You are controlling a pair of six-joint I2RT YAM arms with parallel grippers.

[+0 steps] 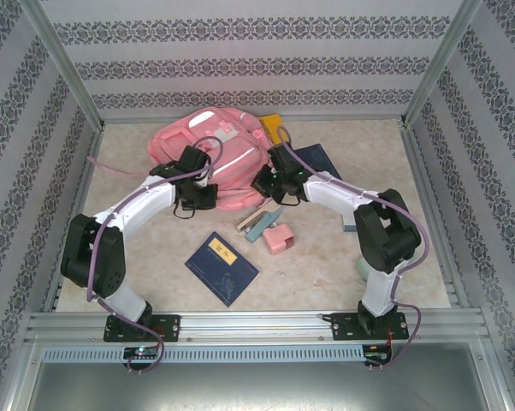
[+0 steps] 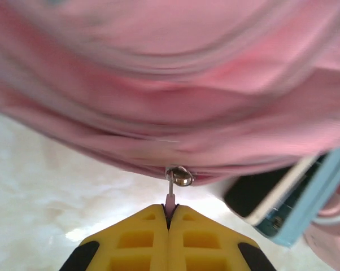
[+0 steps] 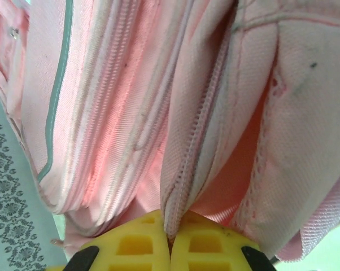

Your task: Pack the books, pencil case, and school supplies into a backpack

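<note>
Where the backpack lies: the pink backpack (image 1: 210, 158) is flat at the far middle of the table (image 1: 138, 257), with both arms reaching to its near edge.
Left gripper (image 1: 198, 195): at the backpack's near-left edge. In the left wrist view its yellow fingers (image 2: 142, 240) are pressed together, pinching the small pink zip pull (image 2: 170, 199) that hangs from a metal ring on the backpack's seam.
Right gripper (image 1: 266, 184): at the backpack's near-right edge. In the right wrist view its yellow fingers (image 3: 130, 245) are closed, with a fold of the backpack's zipper edge nipped between them.
Navy book (image 1: 222, 267): well in front of the backpack, lying apart from everything else.
Second navy book (image 1: 319, 158): just right of the backpack, partly under the right arm.
Yellow book (image 1: 272, 127): a corner shows at the backpack's far-right side.
Stapler (image 1: 262, 223): teal and beige, just in front of the backpack's near-right corner.
Pink block (image 1: 280, 239): just beside the stapler, on the side away from the backpack.
Pencil case (image 1: 363, 270): a pale mint shape well to the near right of the backpack, mostly hidden behind the right arm.
</note>
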